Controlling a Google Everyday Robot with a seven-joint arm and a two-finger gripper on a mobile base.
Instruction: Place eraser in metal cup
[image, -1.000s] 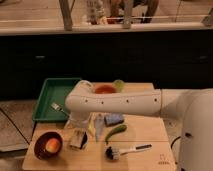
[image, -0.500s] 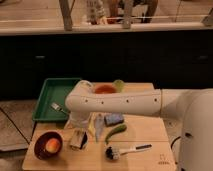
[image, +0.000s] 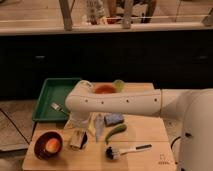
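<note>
Taking the cup (image: 79, 140) near the table's (image: 145, 131) front left as landmark: nearest the camera, right of it, lies a black-headed brush (image: 122, 150) with its handle pointing right; left of the cup sits a dark red bowl (image: 48, 145) holding something orange; the eraser (image: 77, 139) stands tilted in the cup, a pale block leaning on its rim; directly above cup and eraser hangs the gripper (image: 79, 125), jaws spread wide, gripping nothing, the eraser just below its fingertips; right of the cup lie a clear bottle (image: 98, 125), a green pepper (image: 116, 132) and a blue-grey sponge (image: 114, 119); behind, the white arm (image: 117, 102) spans the table; farther back-left sits a green tray (image: 54, 96) with a fork (image: 57, 107); beyond, an orange bowl (image: 104, 89) and green cup (image: 119, 85).
</note>
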